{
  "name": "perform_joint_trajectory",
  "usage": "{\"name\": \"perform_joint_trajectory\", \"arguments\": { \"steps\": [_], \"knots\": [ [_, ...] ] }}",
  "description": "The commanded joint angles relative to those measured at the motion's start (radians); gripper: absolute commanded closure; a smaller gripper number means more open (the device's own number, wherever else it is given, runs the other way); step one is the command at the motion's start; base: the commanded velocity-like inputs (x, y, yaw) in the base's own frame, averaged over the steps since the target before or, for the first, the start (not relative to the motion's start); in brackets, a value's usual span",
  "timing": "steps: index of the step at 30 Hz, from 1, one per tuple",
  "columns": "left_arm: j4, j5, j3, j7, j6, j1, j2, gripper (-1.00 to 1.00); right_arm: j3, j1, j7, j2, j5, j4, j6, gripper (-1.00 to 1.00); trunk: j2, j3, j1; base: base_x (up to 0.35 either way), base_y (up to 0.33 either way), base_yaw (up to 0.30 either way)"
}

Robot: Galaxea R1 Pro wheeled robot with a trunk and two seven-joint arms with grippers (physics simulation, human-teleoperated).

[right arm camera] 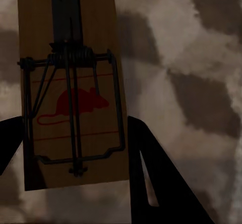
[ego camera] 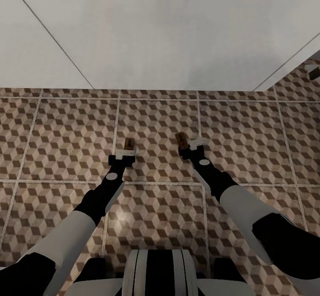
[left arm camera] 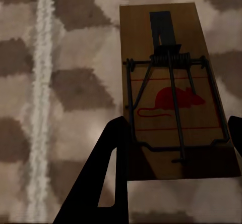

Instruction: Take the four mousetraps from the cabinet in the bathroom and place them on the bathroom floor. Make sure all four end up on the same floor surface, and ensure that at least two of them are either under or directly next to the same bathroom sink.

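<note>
Two mousetraps show, each a small brown wooden board with dark wire parts and a red mouse print. My left gripper [ego camera: 126, 153] is shut on one mousetrap [ego camera: 129, 143], whose board [left arm camera: 171, 93] sits between the black fingers [left arm camera: 108, 173]. My right gripper [ego camera: 189, 147] is shut on the other mousetrap [ego camera: 181, 139], gripped by its sides [right arm camera: 70, 88] between the dark fingers [right arm camera: 151, 173]. Both traps hang close over the bathroom floor [ego camera: 155, 113], with its brown, beige and white cube-pattern tiles. Shadows lie under both boards.
A large plain white surface [ego camera: 160, 29] with thin seams rises along the far edge of the tiles. A small grey and white object [ego camera: 313, 71] sits at the far right by that surface. Patterned tiles stretch to both sides of my arms.
</note>
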Motion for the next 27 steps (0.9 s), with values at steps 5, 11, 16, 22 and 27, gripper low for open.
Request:
{"name": "perform_joint_trajectory", "arguments": {
  "steps": [5,11,16,22,27],
  "knots": [
    [0.004,0.009,-0.005,0.010,0.003,0.000,0.001,1.00,0.008,-0.001,0.010,0.003,-0.015,0.004,-0.007,1.00,0.000,0.000,0.000,0.000,0.000,0.000],
    [0.014,0.009,-0.005,0.010,0.003,0.000,0.001,1.00,0.008,-0.001,0.026,0.005,-0.016,0.028,-0.032,1.00,0.000,0.000,0.000,0.000,0.000,0.000],
    [0.020,0.010,-0.005,0.011,0.003,0.000,0.001,1.00,0.008,-0.001,0.029,0.014,-0.015,0.057,-0.061,1.00,0.000,0.000,0.000,0.000,0.000,0.000],
    [0.043,0.011,-0.005,0.010,-0.020,0.000,0.000,1.00,0.008,-0.001,0.031,0.019,-0.015,0.079,-0.070,1.00,0.000,0.000,0.000,0.000,0.000,0.000],
    [0.061,0.011,-0.005,0.011,-0.056,0.000,0.000,1.00,0.008,-0.001,0.031,0.019,-0.015,0.089,-0.071,1.00,0.000,0.000,0.000,0.000,0.000,0.000]
  ]
}}
